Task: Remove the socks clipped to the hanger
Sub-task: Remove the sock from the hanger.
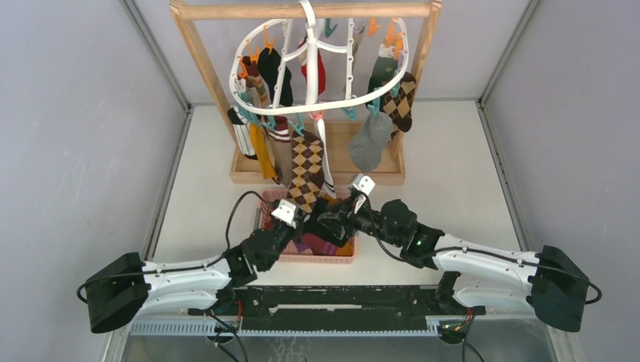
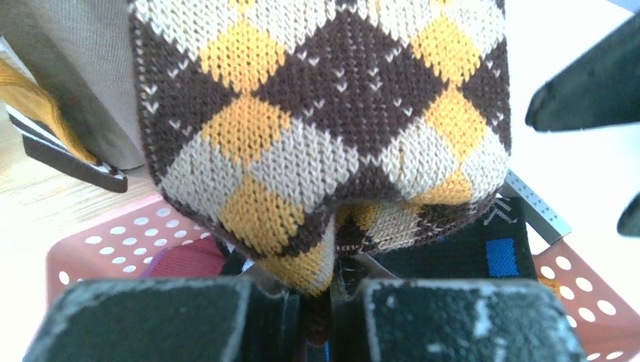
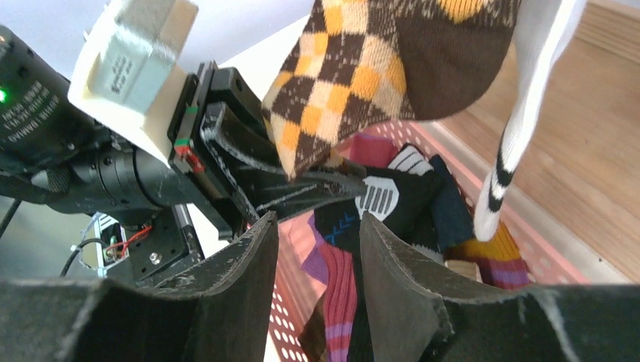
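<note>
Your left claw (image 2: 318, 300), over the basket (image 2: 98, 241): pinching the argyle sock (image 2: 324, 113) at its toe | your right claw (image 3: 317, 249), over the basket: spread, just beside that sock

The hanger (image 1: 311, 68) is white, with orange clips (image 1: 268, 38) and teal clips (image 1: 351, 113). The near diamond sock (image 1: 306, 170) in the middle has brown, yellow and cream diamonds. To its right the grey sock (image 1: 371, 142) is plain, and the far-right sock (image 1: 400, 102) has brown and orange diamonds. On the left are a black sock (image 1: 270, 68) and a mustard sock (image 1: 261, 151). The red sock (image 1: 321, 74) is far back. The basket (image 2: 98, 249) is pink. The white sock (image 3: 521, 113) has black rings
</note>
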